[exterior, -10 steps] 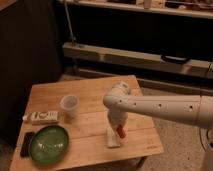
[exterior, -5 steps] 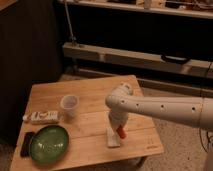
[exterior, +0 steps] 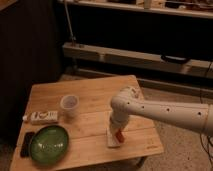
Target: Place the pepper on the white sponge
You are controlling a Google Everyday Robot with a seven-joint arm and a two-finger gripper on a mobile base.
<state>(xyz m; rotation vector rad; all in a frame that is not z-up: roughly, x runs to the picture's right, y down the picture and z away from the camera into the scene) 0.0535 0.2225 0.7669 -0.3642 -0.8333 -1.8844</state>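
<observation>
The red-orange pepper [exterior: 119,136] sits at the tip of my gripper [exterior: 118,131], right over the white sponge [exterior: 114,139], which lies flat near the front right part of the wooden table [exterior: 90,100]. My white arm reaches in from the right and points down over the sponge, hiding most of it. I cannot tell whether the pepper rests on the sponge or is held just above it.
A green bowl [exterior: 49,144] sits at the table's front left, with a dark flat object [exterior: 26,144] beside it. A white printed box [exterior: 42,117] lies at the left edge. A translucent cup [exterior: 69,105] stands mid-table. Shelving stands behind.
The arm has shifted slightly over the sponge; the pepper stays at the gripper tip above the sponge.
</observation>
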